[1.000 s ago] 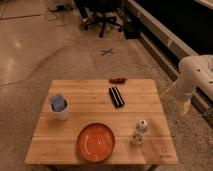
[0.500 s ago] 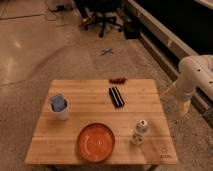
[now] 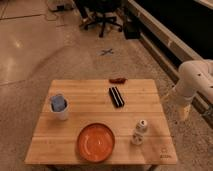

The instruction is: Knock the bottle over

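Bottle [image 3: 139, 132] stands upright on the worktop [image 3: 90, 95], front-right area, just beside the orange plate [image 3: 95, 142]. Claw [image 3: 183, 112] hangs past the worktop's right edge, apart from bottle.

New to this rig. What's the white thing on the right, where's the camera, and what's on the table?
The white thing is the robot's single arm. Its end effector, the part that grasps, hangs pointing down just past the right edge of the wooden table. There is only one camera view. It looks down on the table from the near side, and where it is mounted is not on record.

On the table there is a white cup with something blue in it at the left and an orange plate at the near edge. A small pale bottle stands upright to the plate's right. A black bar-shaped object lies near the middle and a small reddish thing at the far edge.

The end effector touches none of these. An office chair stands in the background.
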`<move>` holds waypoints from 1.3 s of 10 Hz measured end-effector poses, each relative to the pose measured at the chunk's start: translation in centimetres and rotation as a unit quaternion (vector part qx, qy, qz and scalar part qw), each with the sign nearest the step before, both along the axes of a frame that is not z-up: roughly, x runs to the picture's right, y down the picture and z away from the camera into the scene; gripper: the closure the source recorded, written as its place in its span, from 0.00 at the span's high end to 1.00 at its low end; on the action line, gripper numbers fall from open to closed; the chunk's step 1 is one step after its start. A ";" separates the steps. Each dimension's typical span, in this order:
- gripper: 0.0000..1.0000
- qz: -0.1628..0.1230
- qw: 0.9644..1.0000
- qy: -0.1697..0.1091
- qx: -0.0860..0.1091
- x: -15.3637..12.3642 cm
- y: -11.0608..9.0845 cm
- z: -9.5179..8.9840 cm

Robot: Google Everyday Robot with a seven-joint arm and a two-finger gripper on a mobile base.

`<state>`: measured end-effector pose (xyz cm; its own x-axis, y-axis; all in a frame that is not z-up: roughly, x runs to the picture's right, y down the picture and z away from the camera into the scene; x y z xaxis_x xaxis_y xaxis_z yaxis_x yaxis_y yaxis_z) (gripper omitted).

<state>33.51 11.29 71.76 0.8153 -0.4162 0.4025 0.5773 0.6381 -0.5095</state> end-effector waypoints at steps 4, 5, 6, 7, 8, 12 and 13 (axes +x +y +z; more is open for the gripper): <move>0.77 0.001 1.000 -0.013 -0.016 -0.6 4.0 -0.4; 0.77 0.001 1.000 -0.015 -0.019 -1.0 4.7 -0.3; 0.77 -0.002 1.000 -0.020 -0.022 -1.7 5.8 -0.2; 0.77 -0.005 0.999 -0.023 -0.025 -2.3 6.8 -0.2; 0.77 -0.005 0.999 -0.027 -0.026 -2.8 7.5 -0.4; 0.77 -0.029 0.998 -0.047 -0.019 -5.7 10.8 -1.5; 0.77 -0.036 0.998 -0.052 -0.018 -6.4 11.6 -1.5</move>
